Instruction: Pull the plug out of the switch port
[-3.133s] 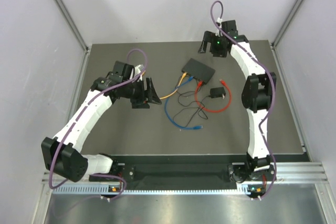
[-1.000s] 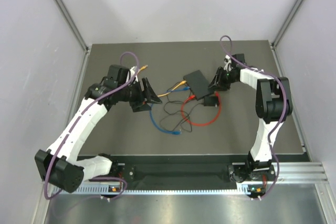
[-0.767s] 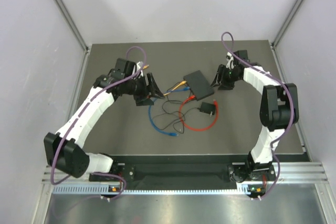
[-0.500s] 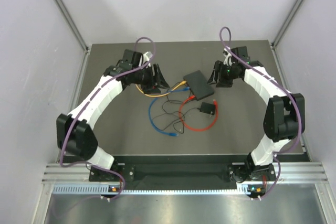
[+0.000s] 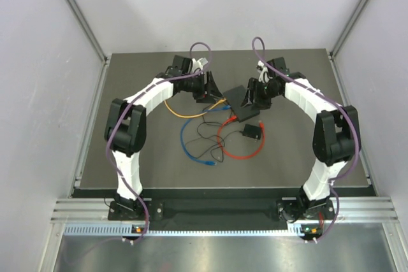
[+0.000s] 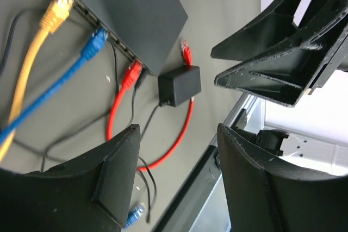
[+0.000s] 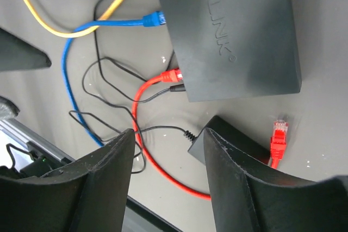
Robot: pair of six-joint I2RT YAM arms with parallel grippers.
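Matte-black plastic forms the switch [image 5: 241, 102], a flat rectangular box lying on the dark grey table [image 5: 159, 157] toward its far side, between the two grippers. Sockets run along the long edge that faces the left arm. Three connectors are seated in that row: a yellow plug [image 6: 57, 12] at one end, a blue plug [image 6: 95, 42] beside it, and a red plug [image 6: 130, 74] near the other end, with a thin black wire [image 7: 109, 118] entering just beside the red one. The yellow cable [image 5: 182, 113] curves away toward the left arm. The blue cable [image 5: 188, 148] and the red cable [image 5: 239, 152] loop across the table on the near side of the switch. The free end of the red cable [image 7: 278, 134] lies unplugged close to a corner of the switch. A small black power adapter [image 6: 179, 85] sits inside the red loop, apart from the switch. The left gripper [image 6: 179, 183] hovers on the socket side with its fingers spread wide and nothing between them. The right gripper [image 7: 168, 172] hangs at the opposite side of the switch, its fingers likewise spread apart and gripping nothing; it does not touch the box.
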